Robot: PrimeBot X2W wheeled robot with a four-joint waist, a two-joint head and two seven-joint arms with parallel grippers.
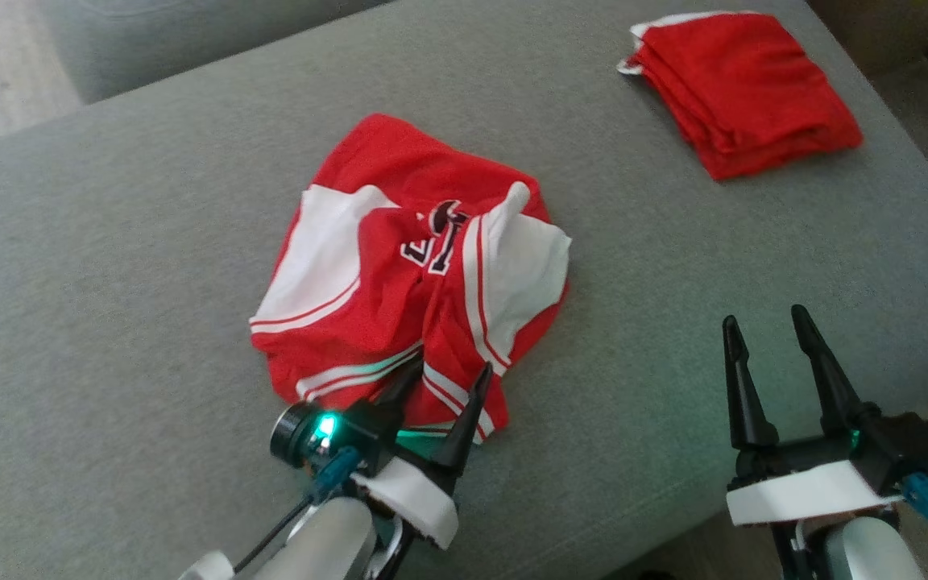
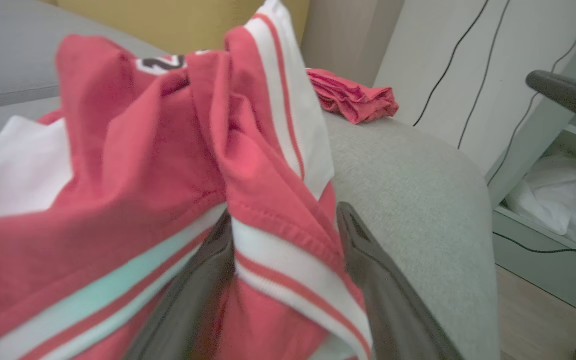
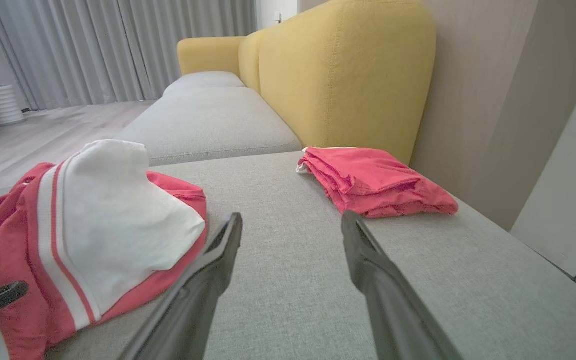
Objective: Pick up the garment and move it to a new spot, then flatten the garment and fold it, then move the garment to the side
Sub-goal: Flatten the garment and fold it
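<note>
The garment lies in a bumpy heap in the middle of the grey seat. It is red, with big white parts on both sides and red and white stripes along the edge. Black and white numbers peek out on top of the heap, all scrunched up.

My left pincer is right at the near edge of the heap. It is wide open, and a raised fold of the stripy edge stands between its two dark fingers. I have not squeezed it, so I am not holding it.

My right pincer is off to the right, well apart from the garment. It is wide open too, with nothing in it. Under it there is just grey seat.

Far away, at the back right corner of the seat, sits a folded red cloth with a bit of white poking out at one corner. It is neat and flat, not like my messy heap.

Behind that cloth stands the yellow back of the sofa. Further off hang grey curtains.
</note>
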